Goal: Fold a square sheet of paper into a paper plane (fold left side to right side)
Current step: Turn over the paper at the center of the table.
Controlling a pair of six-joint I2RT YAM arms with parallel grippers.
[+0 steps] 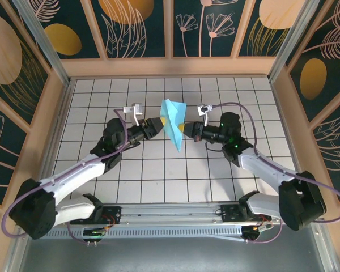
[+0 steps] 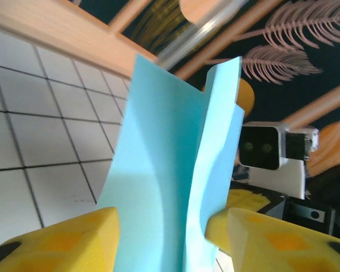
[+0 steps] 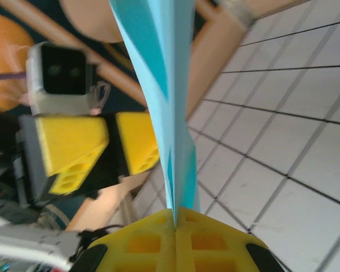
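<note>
I count one plane (image 1: 173, 124) and two grippers. It's turquoise, folded into a narrow pointed kite, held upright in the air over mid-table (image 1: 158, 170). Both arms reach inward: the right gripper (image 1: 183, 129) pinches it with jaws pressed together, and the left gripper (image 1: 160, 123) has its jaws spread around it

White grid-tiled table (image 1: 158, 175) (thin dark lines) boxed in by dark walls (image 1: 136, 25) with orange-and-pink plant motifs.
</note>
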